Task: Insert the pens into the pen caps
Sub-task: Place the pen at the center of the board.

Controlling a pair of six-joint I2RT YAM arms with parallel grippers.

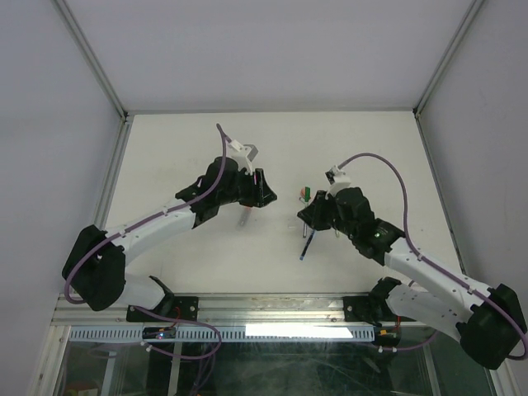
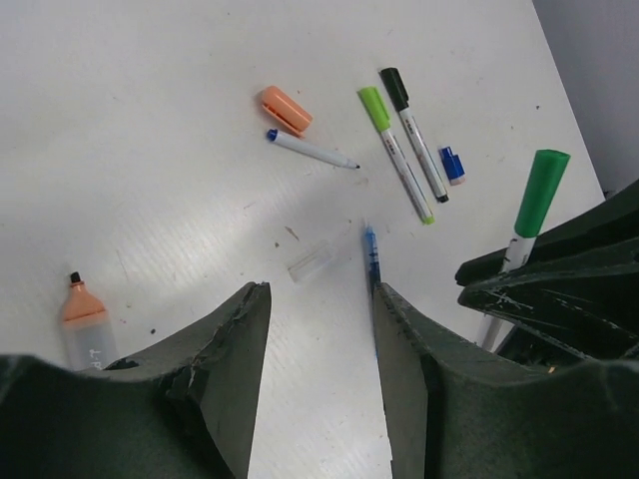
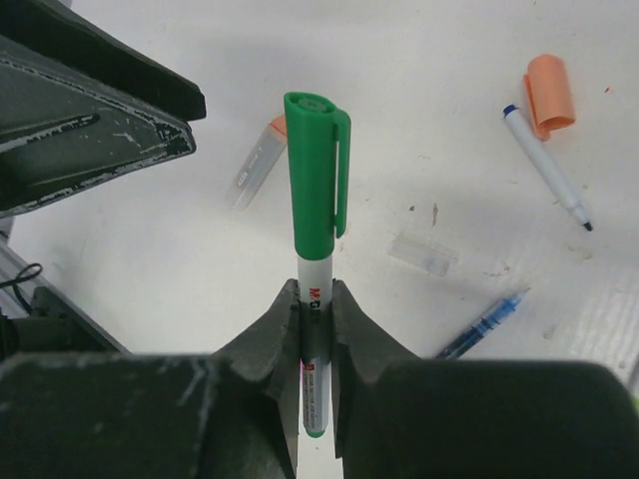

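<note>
1. The right pincer [image 3: 316, 299] is clamping the white barrel of a pen [image 3: 314, 274] and holding it upright above the bench [image 3: 200, 259]. A green cap [image 3: 317, 165] is sitting on the pen's upper end.
2. The left pincer [image 2: 319, 297] is hanging with its fingers apart and gripping nothing. It is hovering over a clear cap [image 2: 310, 260] and a blue pen [image 2: 371, 261].
3. An orange cap [image 2: 285, 110] is lying just beside an uncapped blue-ended pen [image 2: 310, 150]. A light green pen [image 2: 394, 150] and a black-capped pen [image 2: 414, 130] are lying side by side, with a blue cap [image 2: 452, 165] near them. An orange-collared pen [image 2: 82, 319] is lying well apart.
4. Judgement: the pens are looking light, stiff and smooth, so they are likely to roll or slip. I am favouring a mid-barrel hold that leaves the tip free. The caps are small and hollow, so I am planning to grip across their sides with the mouth exposed and aligned with the pen's axis.
</note>
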